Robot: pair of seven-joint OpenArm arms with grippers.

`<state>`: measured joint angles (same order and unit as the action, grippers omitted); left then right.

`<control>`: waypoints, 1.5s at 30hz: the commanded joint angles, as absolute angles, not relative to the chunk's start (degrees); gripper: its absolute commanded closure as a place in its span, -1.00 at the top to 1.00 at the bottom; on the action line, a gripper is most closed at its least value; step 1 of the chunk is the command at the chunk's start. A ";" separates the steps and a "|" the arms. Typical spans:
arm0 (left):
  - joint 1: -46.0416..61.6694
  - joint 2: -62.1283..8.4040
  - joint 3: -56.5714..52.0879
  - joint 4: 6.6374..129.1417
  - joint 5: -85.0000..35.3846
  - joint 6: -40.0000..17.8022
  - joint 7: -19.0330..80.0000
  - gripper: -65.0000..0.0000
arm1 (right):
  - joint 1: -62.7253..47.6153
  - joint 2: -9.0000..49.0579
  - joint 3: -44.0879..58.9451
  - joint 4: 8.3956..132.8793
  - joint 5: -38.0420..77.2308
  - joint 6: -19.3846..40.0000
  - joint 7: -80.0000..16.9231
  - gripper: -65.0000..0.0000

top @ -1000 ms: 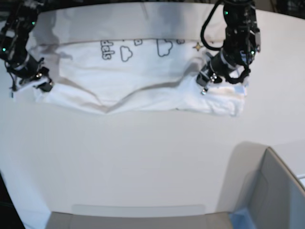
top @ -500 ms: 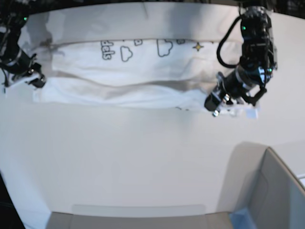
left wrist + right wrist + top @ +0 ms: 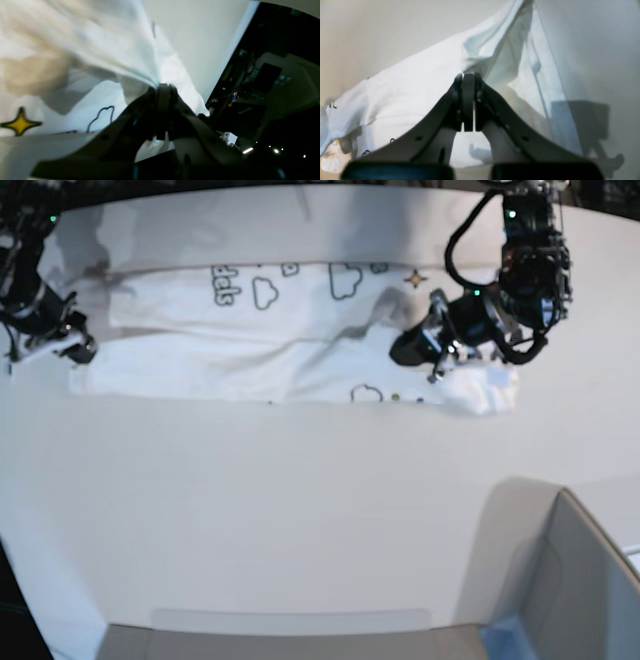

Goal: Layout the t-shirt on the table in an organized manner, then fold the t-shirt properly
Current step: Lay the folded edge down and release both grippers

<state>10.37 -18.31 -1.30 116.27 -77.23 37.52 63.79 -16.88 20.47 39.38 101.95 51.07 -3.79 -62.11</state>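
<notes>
One t-shirt (image 3: 270, 350), two tools

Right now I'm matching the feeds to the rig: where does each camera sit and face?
Base: high over the table, looking down; both arms show, left hand at its right.
Left wrist: behind the left hand, facing the pinched t-shirt.
Right wrist: behind the right hand, facing cloth.
Shared: base and left wrist both show the yellow star.

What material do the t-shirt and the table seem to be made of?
The t-shirt looks like thin, soft woven or knit cloth, matte: it creases, drapes and lets light through near the left hand. The table looks like a hard, smooth white board, perhaps laminate, with a faint sheen.
</notes>
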 commanded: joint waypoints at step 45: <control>22.81 -18.33 -3.12 117.05 -69.32 40.00 65.01 -1.00 | -24.57 22.46 45.23 99.91 52.00 -3.38 -61.32 -1.00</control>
